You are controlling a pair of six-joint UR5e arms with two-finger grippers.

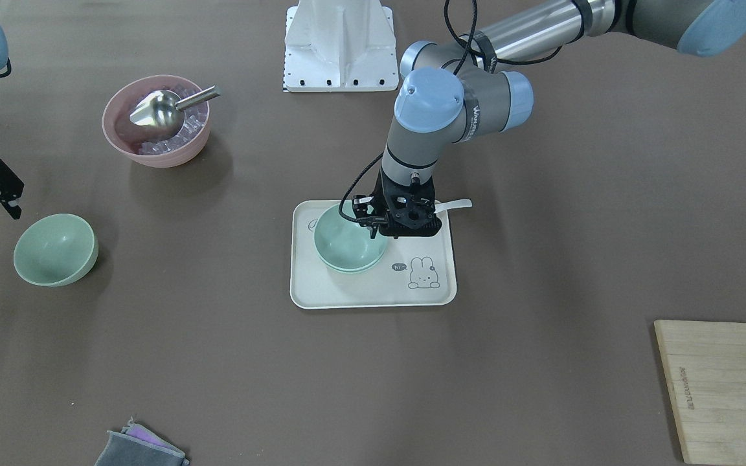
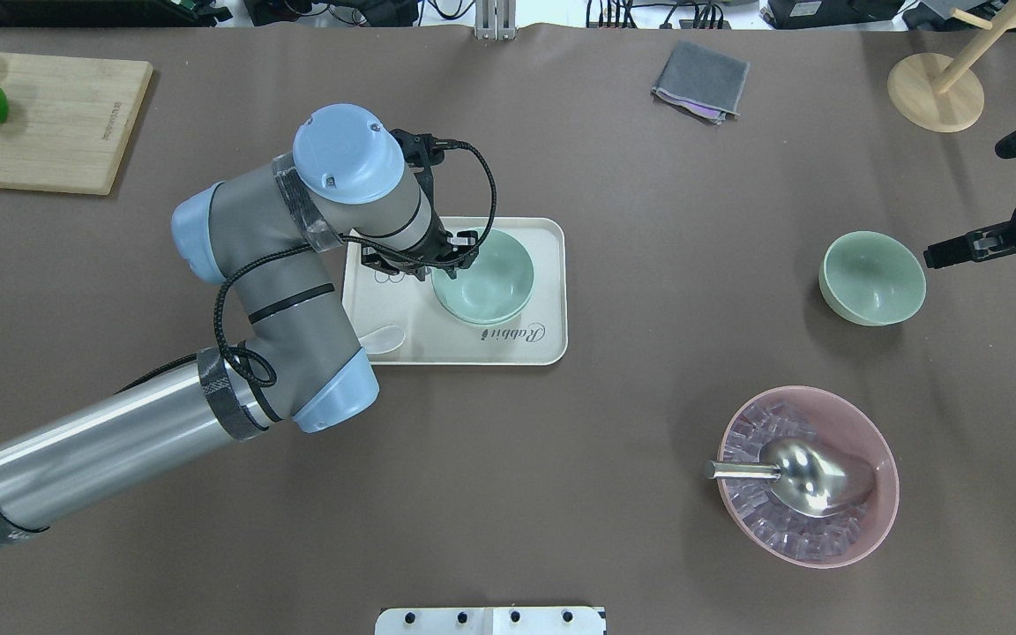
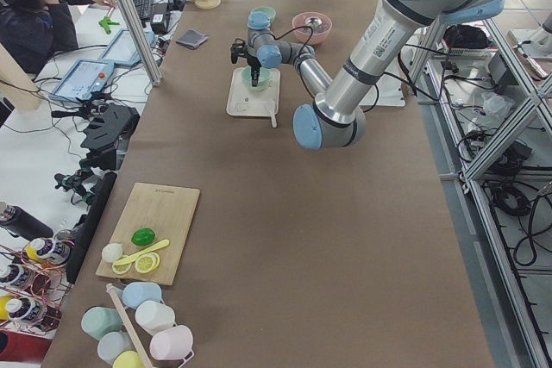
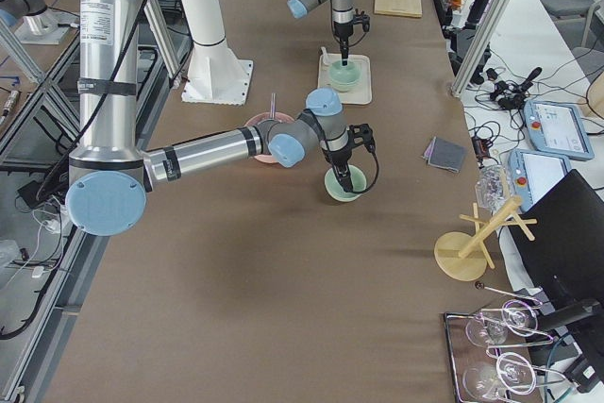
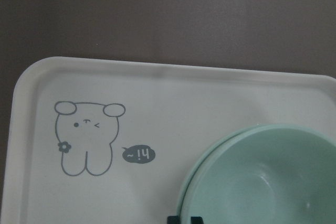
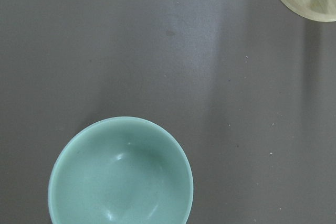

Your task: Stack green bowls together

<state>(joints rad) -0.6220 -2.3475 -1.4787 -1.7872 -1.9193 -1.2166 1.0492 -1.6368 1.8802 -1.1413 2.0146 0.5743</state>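
Note:
Two green bowls (image 1: 347, 244) sit nested in each other on a cream tray (image 1: 373, 291) with a rabbit drawing; they also show in the overhead view (image 2: 486, 275) and the left wrist view (image 5: 262, 182). My left gripper (image 1: 374, 226) stands over the stack's rim, its fingertips (image 5: 172, 219) close together on the upper bowl's edge. A third green bowl (image 2: 871, 275) stands alone and upright on the table, also in the right wrist view (image 6: 121, 174). My right gripper (image 2: 938, 256) hovers beside and above it, open and empty.
A pink bowl (image 2: 878, 529) with ice cubes and a metal scoop (image 2: 803, 474) stands near the robot's right side. A white spoon (image 2: 382, 337) lies at the tray's edge. A cutting board (image 2: 49, 123), a grey cloth (image 2: 700, 79) and a wooden stand (image 2: 936, 93) lie along the far side.

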